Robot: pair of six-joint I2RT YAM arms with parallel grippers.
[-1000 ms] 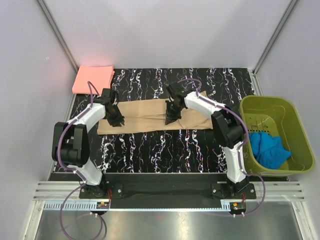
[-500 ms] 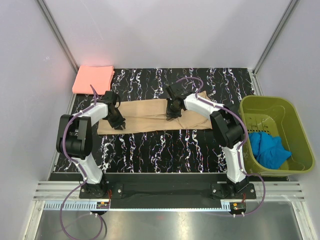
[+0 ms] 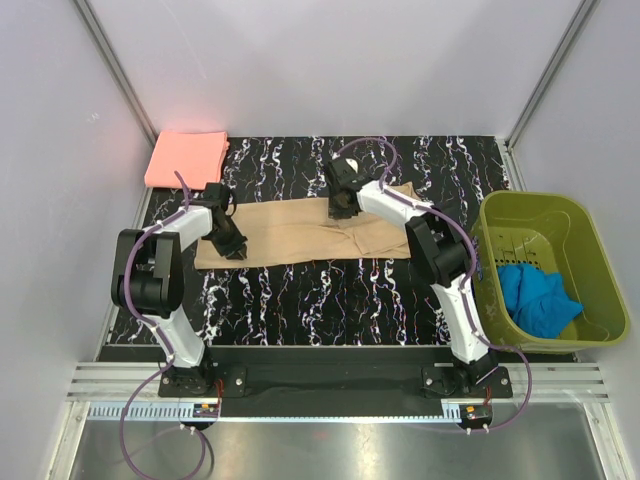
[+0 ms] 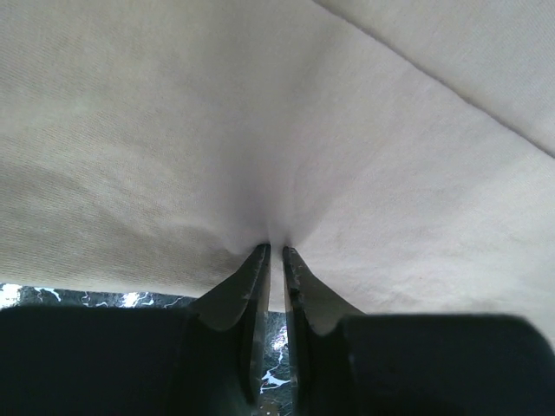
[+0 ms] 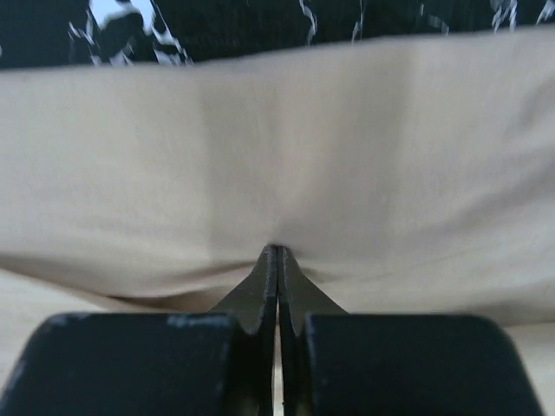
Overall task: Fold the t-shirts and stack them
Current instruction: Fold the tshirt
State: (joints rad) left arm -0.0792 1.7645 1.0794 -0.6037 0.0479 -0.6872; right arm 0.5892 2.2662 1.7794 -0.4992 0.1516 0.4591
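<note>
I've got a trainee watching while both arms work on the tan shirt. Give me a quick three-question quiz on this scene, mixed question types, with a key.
1. True or false: the salmon-pink t-shirt lies folded at the far left corner of the table.
2. Pick one. The left gripper and the right gripper are each shut on: A) the tan t-shirt; B) the salmon-pink t-shirt; C) nothing.
3. Fill in the blank: the blue cloth lies inside the olive-green ____.

Key
1. True.
2. A. In each wrist view the tan cloth puckers into the closed fingertips.
3. basket.
</note>
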